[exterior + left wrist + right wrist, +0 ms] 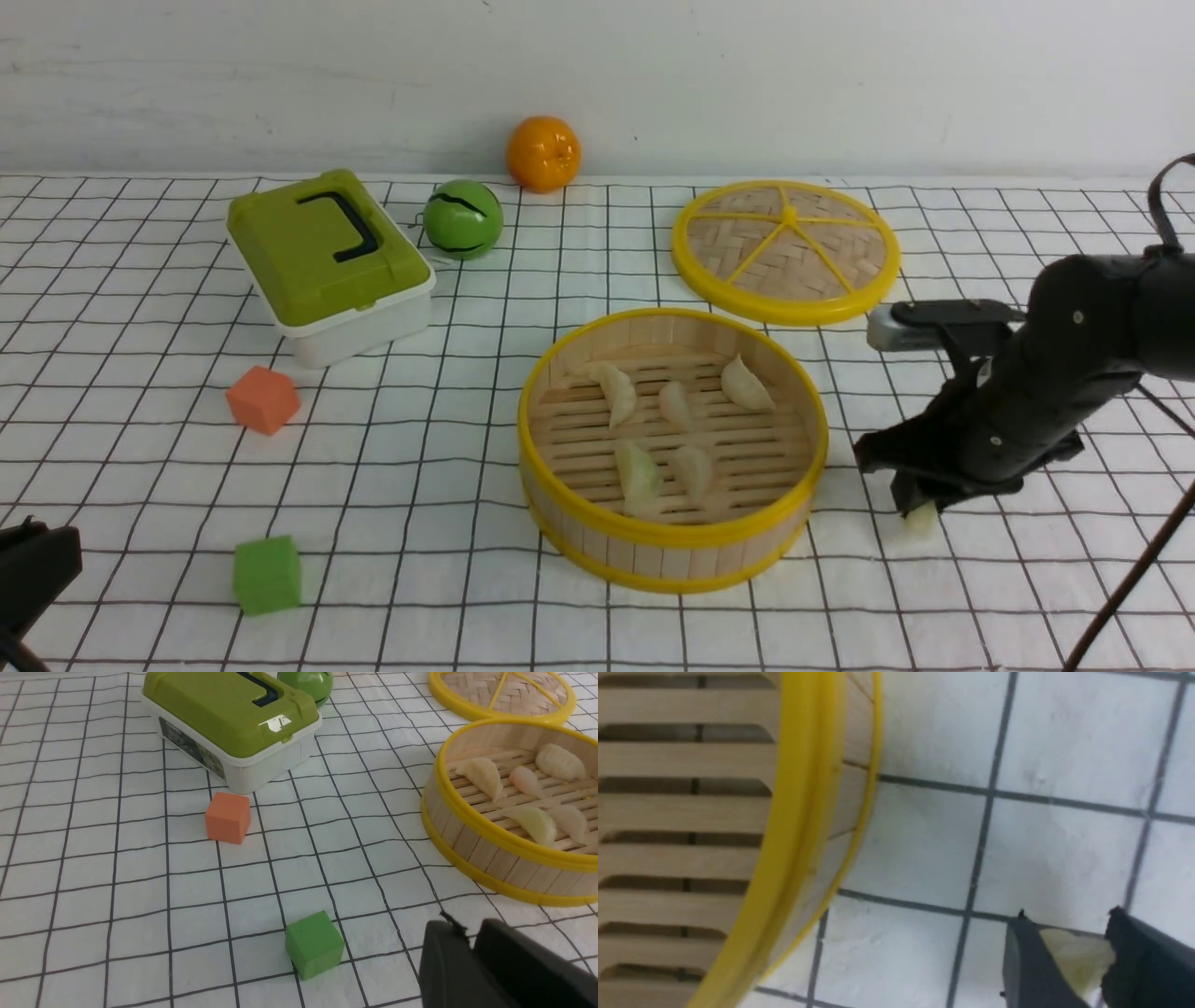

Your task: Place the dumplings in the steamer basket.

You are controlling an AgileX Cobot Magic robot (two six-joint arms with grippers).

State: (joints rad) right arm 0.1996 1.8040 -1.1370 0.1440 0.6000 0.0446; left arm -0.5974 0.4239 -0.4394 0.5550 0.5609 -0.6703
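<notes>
Showing five dumplings (675, 404) lying in the steamer basket (672, 546) and the sixth dumpling (1076, 959) on the cloth (980, 597) at the basket's four o'clock, pinched between the jaws of the right gripper (1066, 924) (left gripper (472, 947) nearly closed, empty), so one transfer appears left.

No legible text, any view.
Box with green lid (224, 728): dark printed label (187, 749) on its white side wall, seen in the left wrist view, print too small and blurred to read. Pale shiny patch (279, 721) on the lid's edge, cannot tell if it is a sticker or glare. No numbers, brands or signs elsewhere.
</notes>
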